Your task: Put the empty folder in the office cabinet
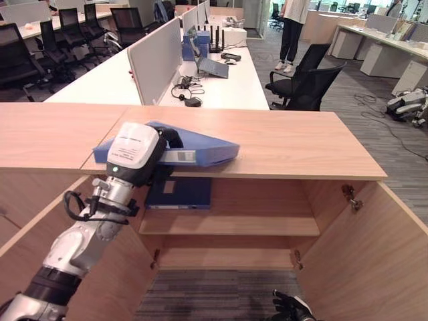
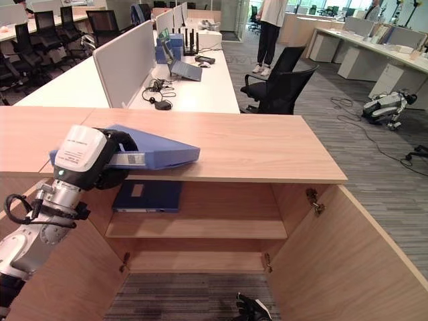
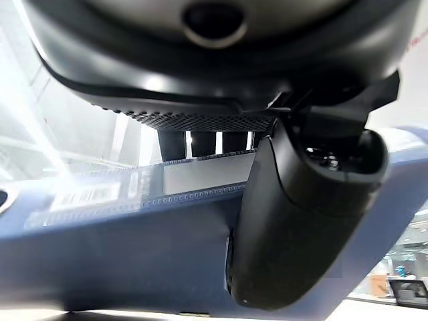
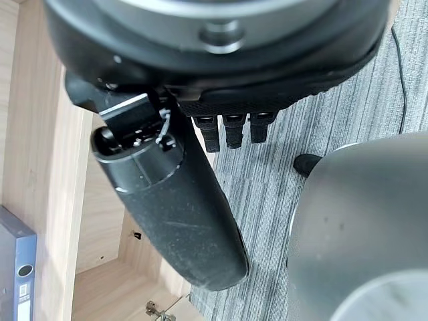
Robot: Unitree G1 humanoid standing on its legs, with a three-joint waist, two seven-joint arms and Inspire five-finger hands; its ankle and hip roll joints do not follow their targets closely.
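My left robot hand (image 1: pixel 137 155) gripped the blue folder (image 1: pixel 200 150), which lay flat on the cabinet top (image 1: pixel 287 144). The left wrist view showed thumb and fingers (image 3: pixel 200 142) clamped across the folder's spine. The head views showed a second folder (image 1: pixel 179 192) on the upper shelf (image 1: pixel 267 224), below that robot hand. My right robot hand (image 4: pixel 170 200) hung low over the carpet (image 4: pixel 267 180), fingers relaxed, holding nothing.

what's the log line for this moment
left hand: grips folder on cabinet top | right hand: idle, low | doors open
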